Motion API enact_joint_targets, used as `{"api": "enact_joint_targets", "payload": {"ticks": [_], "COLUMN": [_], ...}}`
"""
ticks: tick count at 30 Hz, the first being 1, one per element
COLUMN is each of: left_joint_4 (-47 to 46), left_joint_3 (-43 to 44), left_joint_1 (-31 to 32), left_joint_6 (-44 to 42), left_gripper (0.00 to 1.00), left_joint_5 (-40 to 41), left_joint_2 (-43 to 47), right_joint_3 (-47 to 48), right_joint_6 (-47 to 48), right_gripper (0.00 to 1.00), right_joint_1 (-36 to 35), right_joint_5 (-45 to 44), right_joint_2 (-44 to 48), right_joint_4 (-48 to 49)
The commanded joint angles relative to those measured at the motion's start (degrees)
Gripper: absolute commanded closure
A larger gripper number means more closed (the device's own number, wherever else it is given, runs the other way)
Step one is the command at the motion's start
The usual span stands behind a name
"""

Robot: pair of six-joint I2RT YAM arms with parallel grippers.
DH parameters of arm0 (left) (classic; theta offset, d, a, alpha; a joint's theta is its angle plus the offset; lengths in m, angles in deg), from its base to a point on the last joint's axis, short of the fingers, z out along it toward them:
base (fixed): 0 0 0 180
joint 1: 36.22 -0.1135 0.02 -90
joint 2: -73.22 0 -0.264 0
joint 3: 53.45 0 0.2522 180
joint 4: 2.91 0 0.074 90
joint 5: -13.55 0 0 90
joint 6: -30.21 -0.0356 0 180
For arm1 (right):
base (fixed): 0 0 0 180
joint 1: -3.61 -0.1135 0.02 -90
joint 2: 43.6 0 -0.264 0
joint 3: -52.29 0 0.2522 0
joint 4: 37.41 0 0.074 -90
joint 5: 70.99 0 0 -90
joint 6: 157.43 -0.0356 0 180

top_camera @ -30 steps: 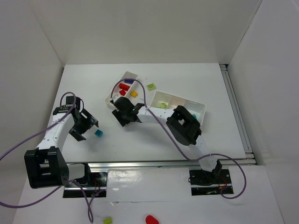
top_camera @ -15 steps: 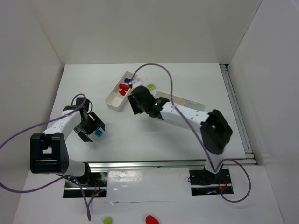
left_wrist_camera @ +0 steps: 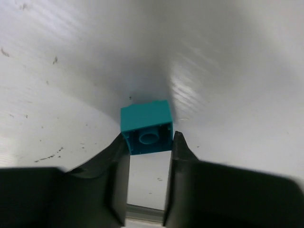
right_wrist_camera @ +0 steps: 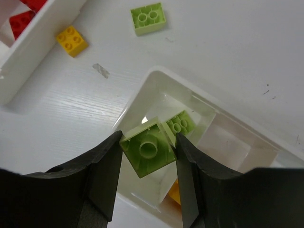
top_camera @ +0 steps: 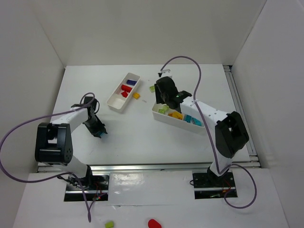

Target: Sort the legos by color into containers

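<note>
Over the end compartment of the right-hand tray [right_wrist_camera: 134,102], the right gripper [right_wrist_camera: 148,142] hung clamped on a lime brick [right_wrist_camera: 145,154]. A second lime brick [right_wrist_camera: 180,124] already lay in that compartment below it. Next along the same tray sat orange bricks [top_camera: 175,115], and at its far end cyan bricks [top_camera: 192,119].

Well to the left of that tray, the left gripper [left_wrist_camera: 148,142] was clenched on a cyan brick [left_wrist_camera: 146,127] down at the table [top_camera: 142,137]. Whether the brick had lifted clear of the surface could not be told.

Up and to the left of the right-hand tray lay the other tray [top_camera: 115,100], holding red bricks [top_camera: 126,89] and a purple brick [top_camera: 131,82]. Between the two trays, an orange-yellow brick [top_camera: 136,95] and a loose lime brick [top_camera: 152,88] lay on the table, the lime one just beside the right-hand tray's green end.

By the look of it, the sorting was well past halfway. Most bricks sat with their own colour. The held lime brick only needed dropping, while the held cyan one had to be carried across to the right-hand tray's far end. The two loose bricks remained to be fetched.
</note>
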Motion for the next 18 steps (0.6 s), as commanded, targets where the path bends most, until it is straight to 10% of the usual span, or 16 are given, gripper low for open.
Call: {"api": "enact_joint_targets", "payload": {"ticks": [1,9,18], "left_joint_4": [0.73,8.73,9.37], "left_joint_3": [4.40,16.43,30.24], "left_joint_1": [0.78,7.80,19.74], "left_joint_6": [-2.59,-6.29,-9.36], "left_gripper": [0.85,0.93,0.99], "left_joint_5": [-0.55,-0.03,-3.18], "left_joint_2": [2.52,6.13,2.80], "right_joint_3": [1.07,0.90,-1.83], "right_joint_6": [-0.48,-2.42,-6.71], "right_gripper": [0.57,0.16,0.13], "right_joint_1": [-0.05,0.48,7.74], "right_joint_5": [-0.14,-1.19,-3.75], "right_joint_2": [-2.56,-3.02,8.23], "right_joint_4": [-0.41,-1.02,-5.66]}}
